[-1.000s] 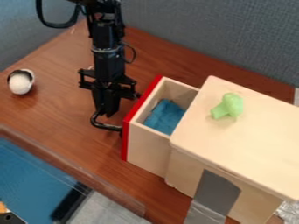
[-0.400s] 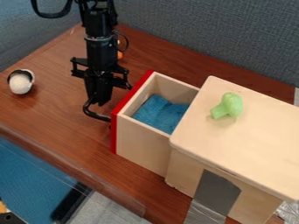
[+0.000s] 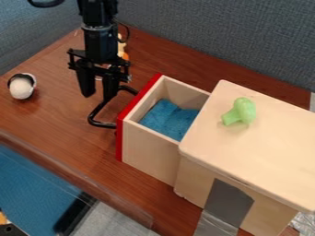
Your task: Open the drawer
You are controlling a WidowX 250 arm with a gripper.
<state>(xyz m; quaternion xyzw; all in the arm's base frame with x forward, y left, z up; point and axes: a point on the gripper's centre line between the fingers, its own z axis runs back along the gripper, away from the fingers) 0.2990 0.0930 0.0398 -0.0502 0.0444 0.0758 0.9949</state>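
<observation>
The black gripper (image 3: 97, 96) hangs at the upper left, just left of the drawer, its two fingers (image 3: 85, 83) spread apart with nothing held between them. Its right finger is close to the top of the black curved handle (image 3: 94, 114); whether they touch I cannot tell. The handle is fixed to the red front of the drawer (image 3: 150, 147), which stands pulled out to the left from the wooden box (image 3: 258, 147). A blue cloth (image 3: 167, 120) lies inside the drawer.
On top of the box lies a green toy (image 3: 241, 111). A white ball-like thing with a black rim (image 3: 22, 86) sits at the far left. Behind the arm is a small yellow and orange object (image 3: 122, 50). A raised edge (image 3: 80, 177) borders the table's front.
The drawer has slid further out to the left, then stayed put. My gripper moved left with it, then rose a little and its fingers spread apart, off the handle.
</observation>
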